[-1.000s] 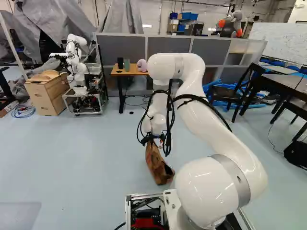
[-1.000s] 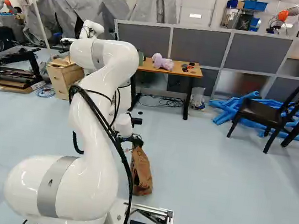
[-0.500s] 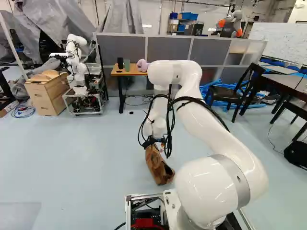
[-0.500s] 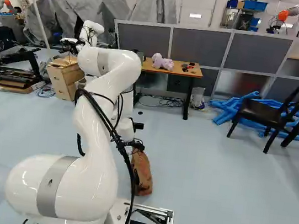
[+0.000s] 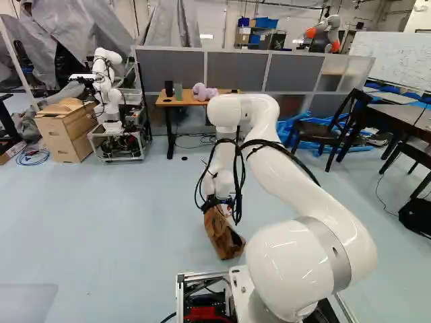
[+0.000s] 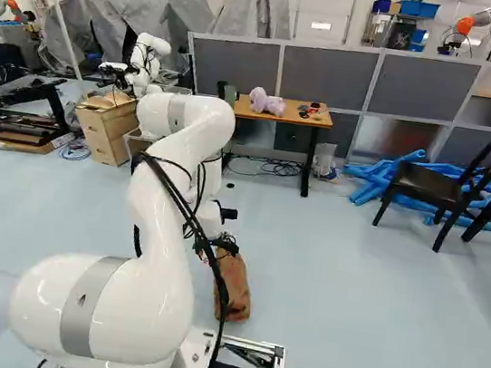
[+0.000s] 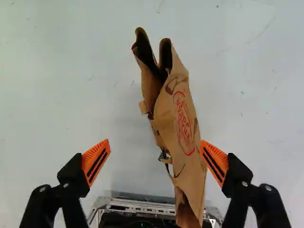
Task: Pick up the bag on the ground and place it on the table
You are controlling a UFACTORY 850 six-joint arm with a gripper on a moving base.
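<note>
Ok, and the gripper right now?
Gripper: open, holding nothing; the brown bag lies between its spread fingers, nearer one.

The arm's top bend (image 5: 244, 111) has sunk in both base views, near the centre of the left one; at left of centre in the right one, it has also slid rightward. The gripper (image 5: 215, 201) has dipped slightly. More of the table (image 5: 178, 103) and toy (image 5: 201, 93) shows, upper middle of the left base view (the arm was covering those bits).
</note>
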